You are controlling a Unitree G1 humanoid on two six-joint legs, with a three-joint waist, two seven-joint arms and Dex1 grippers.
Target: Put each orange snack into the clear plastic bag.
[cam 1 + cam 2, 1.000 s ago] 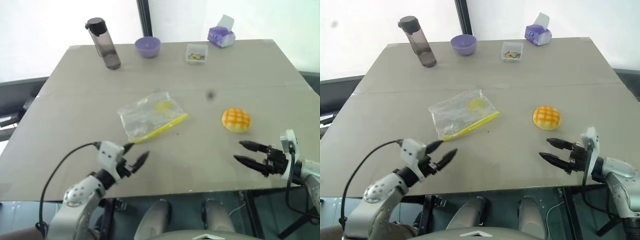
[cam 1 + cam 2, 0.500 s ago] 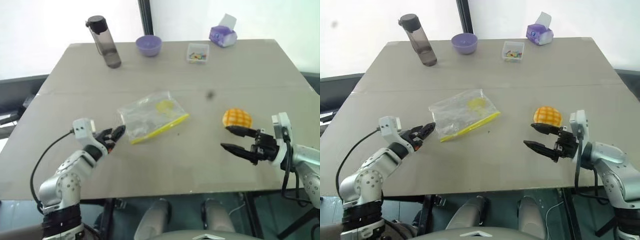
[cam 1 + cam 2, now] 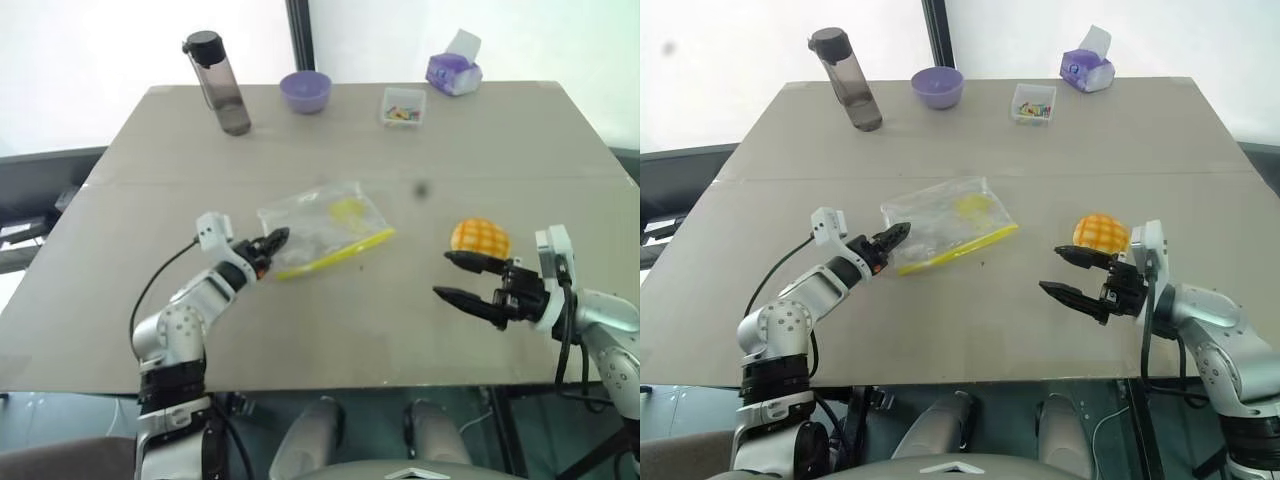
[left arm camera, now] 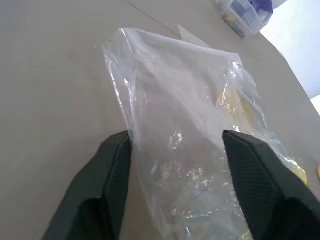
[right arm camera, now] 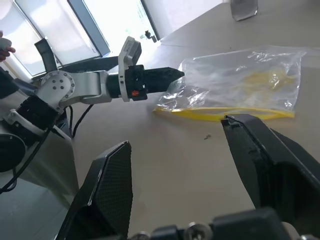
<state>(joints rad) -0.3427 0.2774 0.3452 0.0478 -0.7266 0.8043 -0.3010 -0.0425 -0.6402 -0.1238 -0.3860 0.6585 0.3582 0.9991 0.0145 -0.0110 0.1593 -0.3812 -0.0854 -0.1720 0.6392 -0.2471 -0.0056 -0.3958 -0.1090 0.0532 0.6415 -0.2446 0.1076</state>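
Centrally on the tan table (image 3: 520,140) lies the clear plastic bag (image 3: 325,228), flat, its yellow seal strip facing the near edge. Reaching its left corner, the left gripper (image 3: 272,243) has its two black fingers straddling that corner of the bag, with the plastic between them; whether they pinch it cannot be told. Toward the right edge sits the orange snack (image 3: 480,238), round and crosshatched. Just nearer than it, the right gripper (image 3: 462,278) hangs with fingers spread wide, holding nothing, apart from the snack.
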